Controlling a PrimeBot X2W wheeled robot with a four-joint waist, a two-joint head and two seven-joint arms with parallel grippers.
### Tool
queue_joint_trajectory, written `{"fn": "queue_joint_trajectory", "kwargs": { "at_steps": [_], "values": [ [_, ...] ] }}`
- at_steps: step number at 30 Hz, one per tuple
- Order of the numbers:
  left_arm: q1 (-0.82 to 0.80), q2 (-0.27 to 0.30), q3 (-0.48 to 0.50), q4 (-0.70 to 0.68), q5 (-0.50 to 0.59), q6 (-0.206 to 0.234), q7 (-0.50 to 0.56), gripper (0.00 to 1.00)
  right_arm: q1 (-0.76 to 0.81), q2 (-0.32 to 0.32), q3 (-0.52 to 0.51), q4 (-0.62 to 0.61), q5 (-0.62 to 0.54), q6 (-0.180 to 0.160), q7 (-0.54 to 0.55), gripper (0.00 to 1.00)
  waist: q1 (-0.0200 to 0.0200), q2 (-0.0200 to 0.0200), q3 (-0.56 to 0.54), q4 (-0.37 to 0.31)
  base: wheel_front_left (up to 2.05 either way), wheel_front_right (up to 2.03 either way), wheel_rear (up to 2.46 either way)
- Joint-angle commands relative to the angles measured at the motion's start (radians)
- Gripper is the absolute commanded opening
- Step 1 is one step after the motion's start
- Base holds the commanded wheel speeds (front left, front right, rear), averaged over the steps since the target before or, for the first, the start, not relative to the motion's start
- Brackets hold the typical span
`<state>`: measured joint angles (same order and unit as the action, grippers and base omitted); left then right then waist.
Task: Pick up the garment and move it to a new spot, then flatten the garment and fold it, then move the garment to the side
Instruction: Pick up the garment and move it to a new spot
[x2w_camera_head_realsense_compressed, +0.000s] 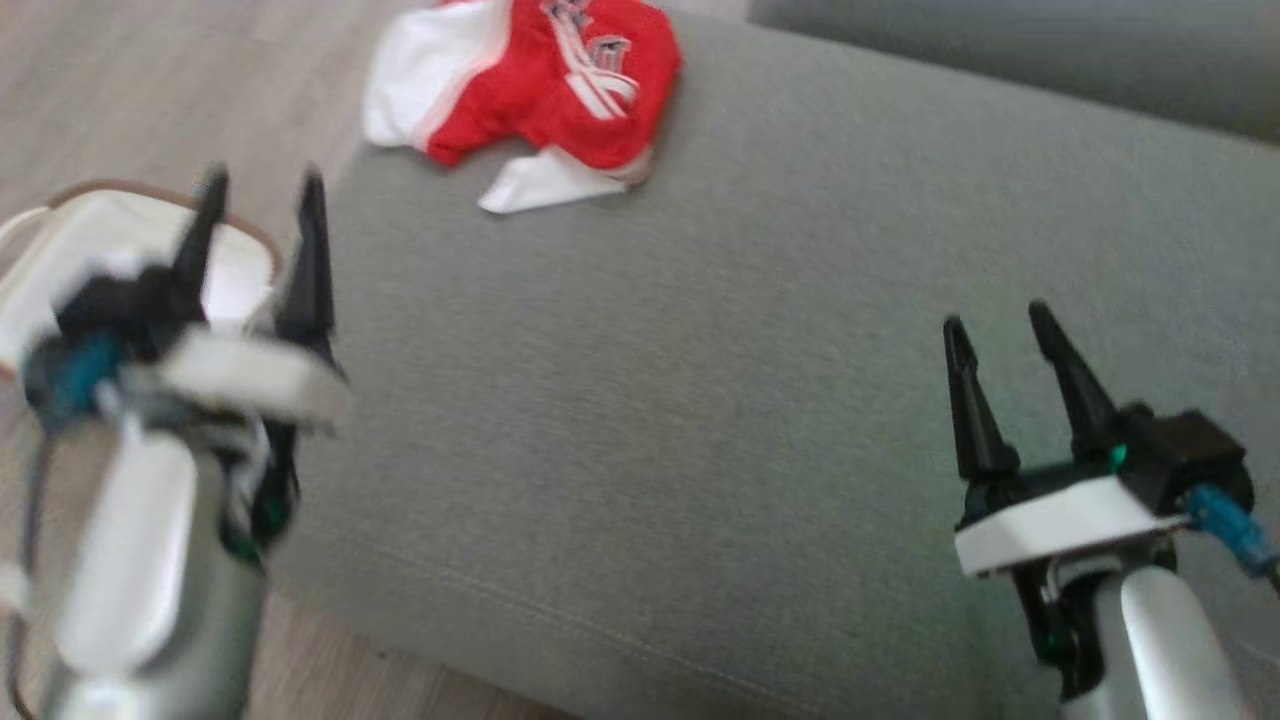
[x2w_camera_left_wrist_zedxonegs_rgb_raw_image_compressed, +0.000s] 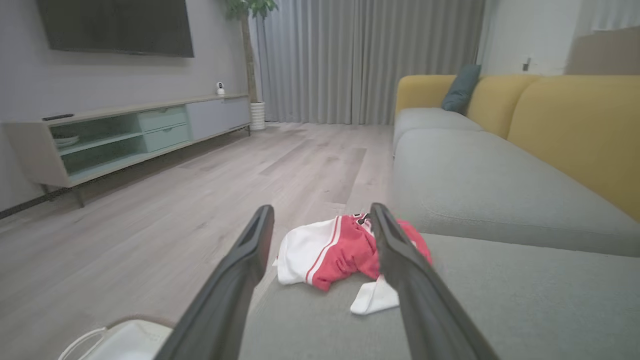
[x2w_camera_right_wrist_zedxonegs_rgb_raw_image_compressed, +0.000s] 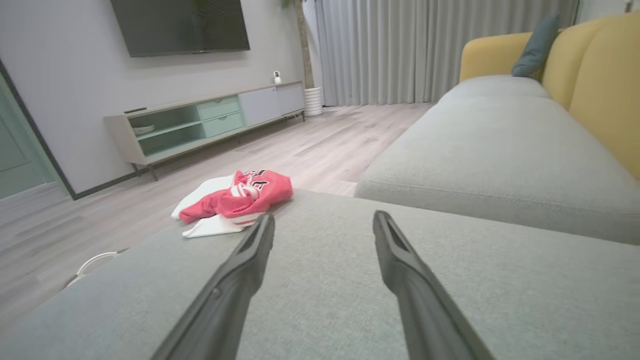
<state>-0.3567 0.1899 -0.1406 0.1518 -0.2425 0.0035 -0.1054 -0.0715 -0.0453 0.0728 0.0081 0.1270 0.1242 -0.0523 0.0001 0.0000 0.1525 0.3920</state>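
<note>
Our left claw (x2w_camera_head_realsense_compressed: 263, 180) hovers at the sofa's left edge, fingers spread wide, holding nothing. Beyond it the garment (x2w_camera_head_realsense_compressed: 560, 90) lies crumpled at the far left corner of the grey sofa cushion (x2w_camera_head_realsense_compressed: 700, 400): red cloth with white sleeves, white stripes and some dark print. Our right claw (x2w_camera_head_realsense_compressed: 996, 317) hangs over the cushion, likewise spread and empty, well apart from the garment.

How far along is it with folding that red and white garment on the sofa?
Barely started. Nothing looks done: the garment lies crumpled at the corner of the grey sofa seat. In hand: the left gripper and right gripper are both open, empty and short of it. Left: picking it up, moving, flattening, folding and setting it aside.
</note>
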Motion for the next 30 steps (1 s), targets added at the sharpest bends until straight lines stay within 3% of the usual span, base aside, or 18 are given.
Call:
{"fn": "queue_joint_trajectory", "kwargs": {
  "at_steps": [1, 9, 15, 21, 30],
  "values": [
    [-0.068, 0.037, 0.047, -0.022, -0.005, -0.008, 0.014, 1.00, -0.045, -0.005, 0.026, -0.041, -0.008, 0.007, 0.005, 1.00, -0.0001, 0.0000, 0.079, -0.078, 0.00, 0.00, 0.00],
    [-0.423, 0.143, 0.056, 0.162, -0.066, -0.088, 0.251, 1.00, -0.124, -0.005, 0.056, -0.091, -0.053, 0.007, 0.026, 1.00, -0.0001, 0.0000, 0.233, -0.222, 0.00, 0.00, 0.00],
    [-0.595, 0.168, 0.038, 0.310, -0.095, -0.106, 0.372, 1.00, -0.158, -0.005, 0.065, -0.132, -0.083, 0.007, 0.041, 1.00, -0.0001, 0.0000, 0.324, -0.297, 0.00, 0.00, 0.00],
    [-0.659, 0.193, 0.013, 0.464, -0.099, -0.110, 0.476, 1.00, -0.159, -0.005, 0.072, -0.163, -0.104, 0.007, 0.046, 1.00, -0.0001, 0.0000, 0.366, -0.341, 0.00, 0.00, 0.00],
    [-0.661, 0.164, 0.041, 0.647, -0.155, -0.097, 0.481, 1.00, -0.153, -0.005, 0.077, -0.220, -0.129, 0.007, 0.069, 1.00, -0.0001, 0.0000, 0.394, -0.370, 0.00, 0.00, 0.00]
  ]
}}
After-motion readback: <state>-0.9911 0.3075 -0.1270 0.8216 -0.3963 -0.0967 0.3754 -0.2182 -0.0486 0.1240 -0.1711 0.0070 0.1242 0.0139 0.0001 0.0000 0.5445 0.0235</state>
